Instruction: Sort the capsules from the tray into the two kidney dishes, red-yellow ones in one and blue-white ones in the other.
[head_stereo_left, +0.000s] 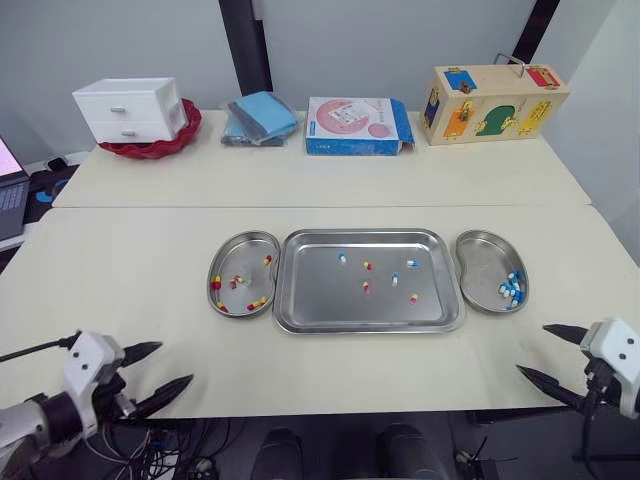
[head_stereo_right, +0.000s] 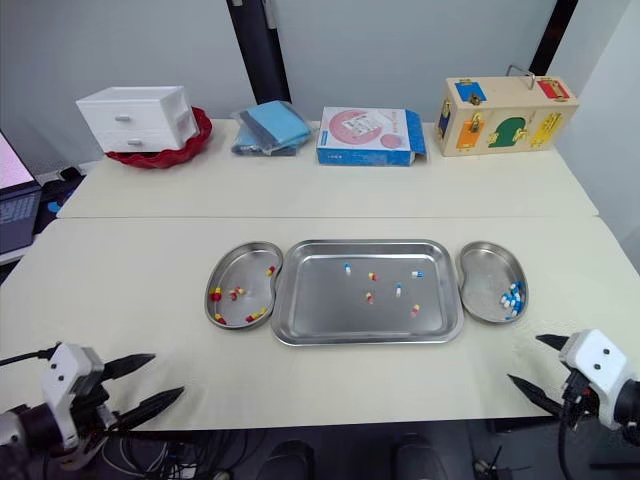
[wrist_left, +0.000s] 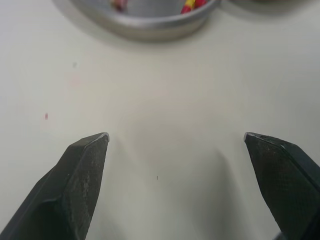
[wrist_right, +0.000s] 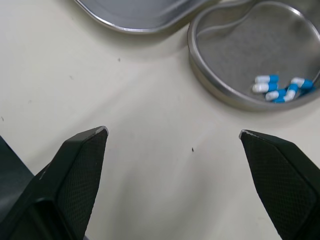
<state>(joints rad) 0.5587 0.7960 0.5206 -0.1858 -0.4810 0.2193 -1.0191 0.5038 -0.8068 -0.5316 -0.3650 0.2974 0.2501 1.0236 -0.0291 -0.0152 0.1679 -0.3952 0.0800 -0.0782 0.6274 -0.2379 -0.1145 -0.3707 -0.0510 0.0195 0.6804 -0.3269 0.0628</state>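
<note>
Left tool, right tool splayed at table edge.

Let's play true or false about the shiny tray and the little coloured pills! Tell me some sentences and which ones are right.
1. The steel kidney dish on the left holds red-yellow capsules. True.
2. The rectangular steel tray in the middle is empty. False: loose capsules of both colours lie in it.
3. The blue-white capsules lie in the steel kidney dish on the right. True.
4. The right gripper is pinching a capsule. False: its black fingers are open and hold nothing, near the front edge of the cream table.
5. The white drawer box sits on a red bowl at the far left. True.
</note>
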